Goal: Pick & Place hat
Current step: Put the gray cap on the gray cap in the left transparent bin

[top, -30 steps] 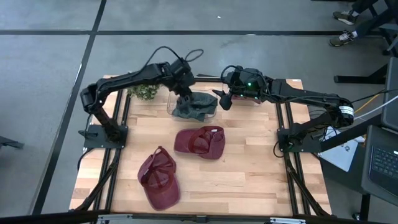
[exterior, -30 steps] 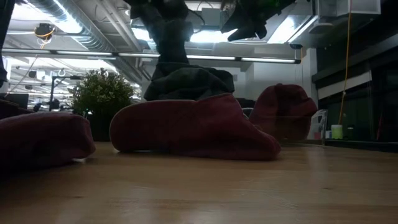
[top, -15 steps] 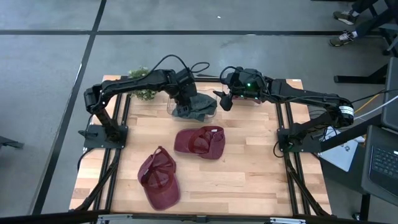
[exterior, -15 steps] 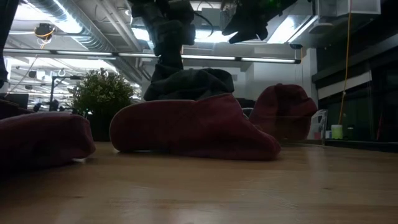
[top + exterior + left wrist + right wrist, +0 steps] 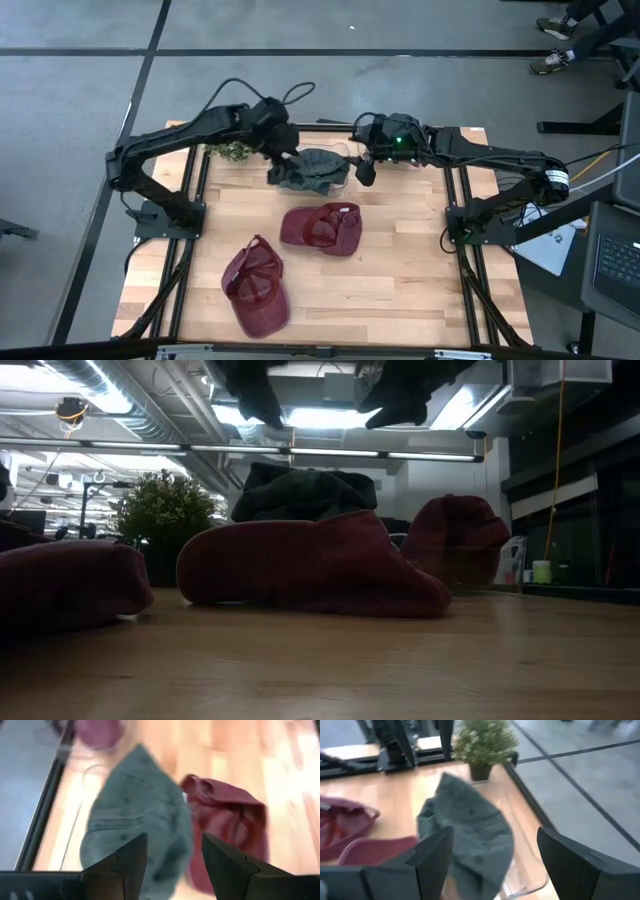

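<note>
Left claw [image 5: 283,155] has lifted off the grey hat [image 5: 312,170] since a second ago; it now hangs just beside the hat's edge, fingers apart, empty. Right claw [image 5: 366,170] hovers at the hat's other side, upper centre, spread wide, empty. Grey hat lies slumped in a clear tray [image 5: 340,182] at the desk [image 5: 400,270] far edge, near a small plant [image 5: 232,149]. Two maroon caps remain: one [image 5: 322,228] mid-frame, one [image 5: 256,286] lower left. Judgement: caps are light, soft cloth, crown collapses under pinch; stiffer brim is the surest hold.
</note>
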`<move>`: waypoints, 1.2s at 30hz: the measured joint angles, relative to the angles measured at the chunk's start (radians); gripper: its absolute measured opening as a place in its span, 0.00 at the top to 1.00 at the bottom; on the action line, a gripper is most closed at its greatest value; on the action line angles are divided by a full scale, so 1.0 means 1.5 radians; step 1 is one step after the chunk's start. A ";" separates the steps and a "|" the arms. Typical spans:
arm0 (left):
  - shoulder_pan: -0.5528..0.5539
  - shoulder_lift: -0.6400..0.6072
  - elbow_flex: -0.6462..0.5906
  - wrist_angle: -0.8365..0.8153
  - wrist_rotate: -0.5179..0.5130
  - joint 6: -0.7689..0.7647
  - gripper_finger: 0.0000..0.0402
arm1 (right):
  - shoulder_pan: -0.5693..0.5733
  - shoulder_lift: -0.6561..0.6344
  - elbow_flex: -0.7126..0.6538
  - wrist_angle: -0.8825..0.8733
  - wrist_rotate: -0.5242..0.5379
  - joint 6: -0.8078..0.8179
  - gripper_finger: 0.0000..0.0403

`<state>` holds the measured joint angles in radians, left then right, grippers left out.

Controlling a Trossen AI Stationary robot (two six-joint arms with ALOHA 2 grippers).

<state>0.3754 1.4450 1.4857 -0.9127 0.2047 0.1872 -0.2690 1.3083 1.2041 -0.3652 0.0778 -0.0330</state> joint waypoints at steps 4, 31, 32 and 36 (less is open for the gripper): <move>-0.036 -0.024 0.000 -0.065 0.000 0.067 0.55 | 0.033 0.000 0.000 -0.036 -0.020 0.009 0.29; -0.131 -0.068 -0.055 -0.206 -0.002 -0.032 0.55 | 0.118 0.237 0.001 -0.128 -0.141 -0.079 0.85; -0.137 -0.073 -0.056 -0.216 -0.003 -0.041 0.55 | 0.114 0.250 0.001 -0.118 -0.129 -0.084 0.85; -0.163 -0.097 -0.056 -0.225 -0.019 -0.081 0.55 | 0.093 0.285 0.000 -0.092 -0.052 -0.092 0.87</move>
<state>0.1316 1.3003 1.4017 -1.2502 0.1765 0.0660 -0.1301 1.7365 1.2045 -0.5032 0.0006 -0.1706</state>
